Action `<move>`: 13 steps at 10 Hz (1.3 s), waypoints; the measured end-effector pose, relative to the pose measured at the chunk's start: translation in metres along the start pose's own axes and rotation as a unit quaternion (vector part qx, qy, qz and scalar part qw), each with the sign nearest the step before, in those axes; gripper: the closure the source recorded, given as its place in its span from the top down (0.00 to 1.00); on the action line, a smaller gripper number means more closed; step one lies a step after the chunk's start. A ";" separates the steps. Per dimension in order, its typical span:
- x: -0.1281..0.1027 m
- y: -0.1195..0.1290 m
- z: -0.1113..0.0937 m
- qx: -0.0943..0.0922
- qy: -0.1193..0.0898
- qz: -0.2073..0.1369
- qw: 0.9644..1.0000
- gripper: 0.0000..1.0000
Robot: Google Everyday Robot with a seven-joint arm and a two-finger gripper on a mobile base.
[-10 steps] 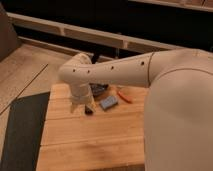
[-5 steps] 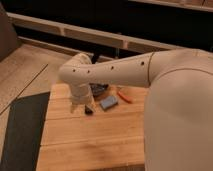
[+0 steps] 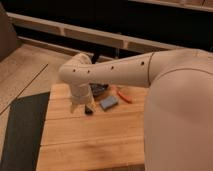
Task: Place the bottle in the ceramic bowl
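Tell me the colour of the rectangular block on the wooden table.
Blue-grey block, seen in the camera view; the gripper hangs just left of it.

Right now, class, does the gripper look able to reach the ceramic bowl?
Probably yes. The gripper hangs low over the table, just in front of the ceramic bowl, which the arm partly hides. Nothing visible stands between them; the blue-grey block lies aside.

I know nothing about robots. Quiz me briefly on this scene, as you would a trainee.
1. True or false: the blue-grey block lies on the wooden table.
2. Where is the gripper? A over the table, beside the block; B on the floor; C at the back ledge.
3. Fill in: the ceramic bowl is partly hidden behind the robot's ____.
Key: 1 true; 2 A; 3 arm.
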 end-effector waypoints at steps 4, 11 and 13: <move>0.000 0.000 -0.001 0.000 -0.001 0.000 1.000 0.65; 0.000 0.000 -0.001 0.000 -0.001 0.000 1.000 0.65; -0.001 -0.001 -0.002 0.002 -0.007 -0.003 1.000 0.65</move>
